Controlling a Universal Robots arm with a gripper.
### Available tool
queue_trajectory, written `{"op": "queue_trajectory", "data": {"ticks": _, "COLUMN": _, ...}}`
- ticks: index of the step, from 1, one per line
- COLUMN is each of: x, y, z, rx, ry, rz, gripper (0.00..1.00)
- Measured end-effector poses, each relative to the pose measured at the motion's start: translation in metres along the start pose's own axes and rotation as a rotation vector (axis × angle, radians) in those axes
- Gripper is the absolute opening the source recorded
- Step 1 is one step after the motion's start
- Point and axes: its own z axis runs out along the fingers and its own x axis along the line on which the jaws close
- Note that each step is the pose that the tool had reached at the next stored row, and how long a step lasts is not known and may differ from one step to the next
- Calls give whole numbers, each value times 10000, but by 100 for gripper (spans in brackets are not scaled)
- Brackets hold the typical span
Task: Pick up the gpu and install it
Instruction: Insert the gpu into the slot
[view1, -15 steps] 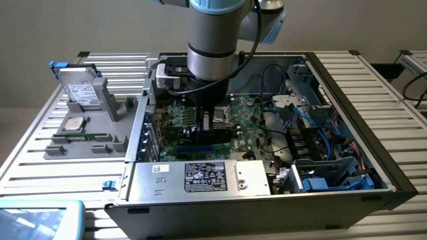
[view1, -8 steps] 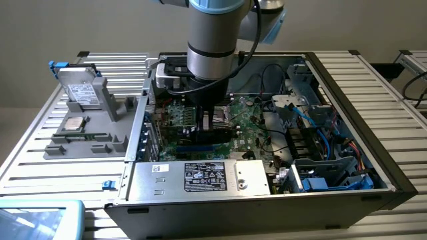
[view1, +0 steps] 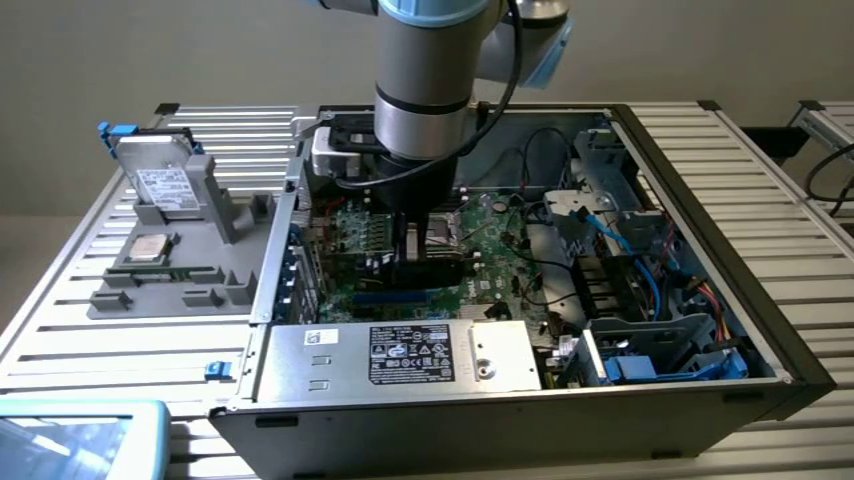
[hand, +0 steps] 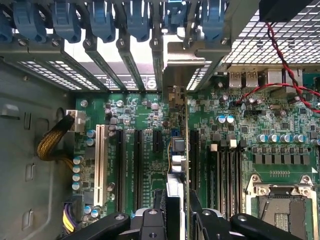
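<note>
Black claw (hand: 177, 202) pinches the flat gpu (hand: 178, 150), edge-on and upright over the green motherboard's (hand: 145, 107) long black slots (hand: 137, 165).

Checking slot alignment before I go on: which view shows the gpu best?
The wrist view: the gpu sits edge-on in the claw, over the motherboard slots, so its line shows. In the exterior view it is a dark block under the arm, its lower edge hidden.

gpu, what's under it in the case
The green motherboard with its long black slots lies under the gpu, which the gripper holds edge-on. The spot directly beneath the card is covered by it.
</note>
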Motion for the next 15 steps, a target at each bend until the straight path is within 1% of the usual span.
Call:
{"op": "queue_trajectory", "data": {"ticks": 2, "x": -3, "y": -1, "z": 0, "rx": 1, "ry": 11, "rz": -2, "gripper": 28}}
{"op": "queue_trajectory", "data": {"ticks": 3, "x": -5, "y": 1, "z": 0, "rx": 1, "ry": 54, "rz": 4, "gripper": 28}}
{"op": "queue_trajectory", "data": {"ticks": 4, "x": -6, "y": 1, "z": 0, "rx": 2, "ry": 112, "rz": 10, "gripper": 28}}
{"op": "queue_trajectory", "data": {"ticks": 5, "x": -6, "y": 1, "z": 1, "rx": 3, "ry": 148, "rz": 11, "gripper": 28}}
{"op": "queue_trajectory", "data": {"ticks": 8, "x": -6, "y": 3, "z": 0, "rx": 2, "ry": 157, "rz": 10, "gripper": 28}}
{"op": "queue_trajectory", "data": {"ticks": 15, "x": -7, "y": 13, "z": 12, "rx": 2, "ry": 155, "rz": 13, "gripper": 28}}
